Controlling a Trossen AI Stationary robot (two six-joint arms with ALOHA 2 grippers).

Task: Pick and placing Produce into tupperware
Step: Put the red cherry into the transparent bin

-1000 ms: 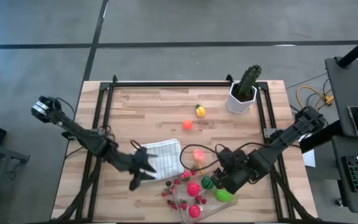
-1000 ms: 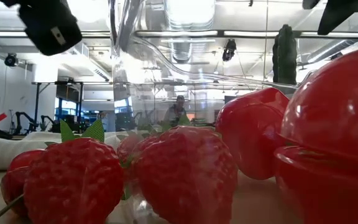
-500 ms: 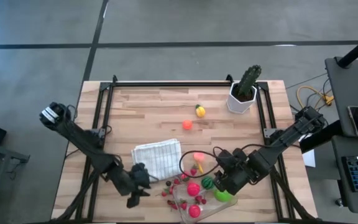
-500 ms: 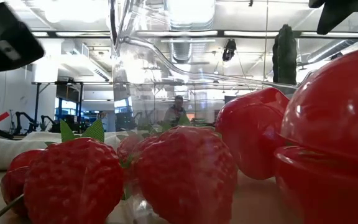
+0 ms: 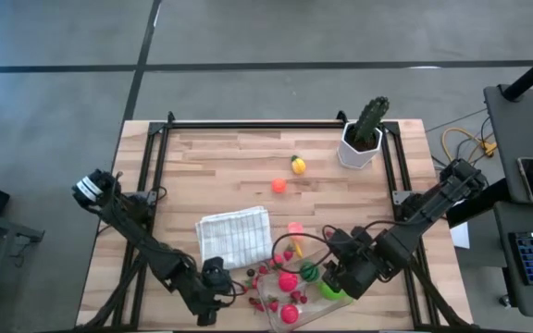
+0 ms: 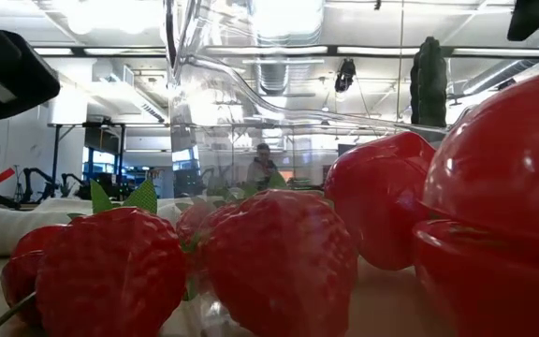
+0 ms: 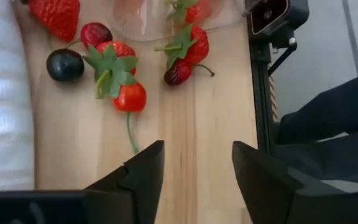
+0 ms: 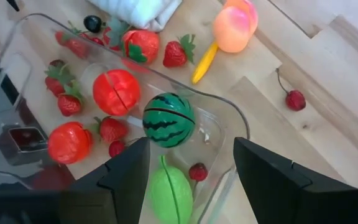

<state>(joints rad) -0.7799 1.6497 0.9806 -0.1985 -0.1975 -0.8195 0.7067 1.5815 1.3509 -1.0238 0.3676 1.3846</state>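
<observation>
The clear tupperware (image 5: 296, 298) sits by the table's near edge and holds a striped melon (image 8: 168, 119), a green fruit (image 8: 169, 193), red fruits (image 8: 117, 91) and small berries. More strawberries and cherries (image 7: 114, 68) lie loose on the wood to its left. My left gripper (image 5: 213, 277) is open and empty, low beside those berries (image 5: 257, 274), with its fingers around bare wood (image 7: 194, 165). My right gripper (image 5: 342, 274) is open and empty above the container's right end (image 8: 191, 168). A peach (image 5: 295, 228), an orange fruit (image 5: 278, 185) and a yellow one (image 5: 298, 165) lie farther out.
A white checked folded cloth (image 5: 234, 236) lies left of the peach. The cactus in its white pot (image 5: 364, 135) stands at the far right corner. The low camera (image 7: 272, 15) sits at the near edge. A yellow stick-like piece (image 8: 204, 62) and a cherry (image 8: 295, 99) lie beyond the container.
My left gripper has moved off the cloth's near-left corner toward the table's near edge and dropped beside the loose berries, staying open. My right gripper has shifted a little toward the near edge over the container. The produce has not moved.
</observation>
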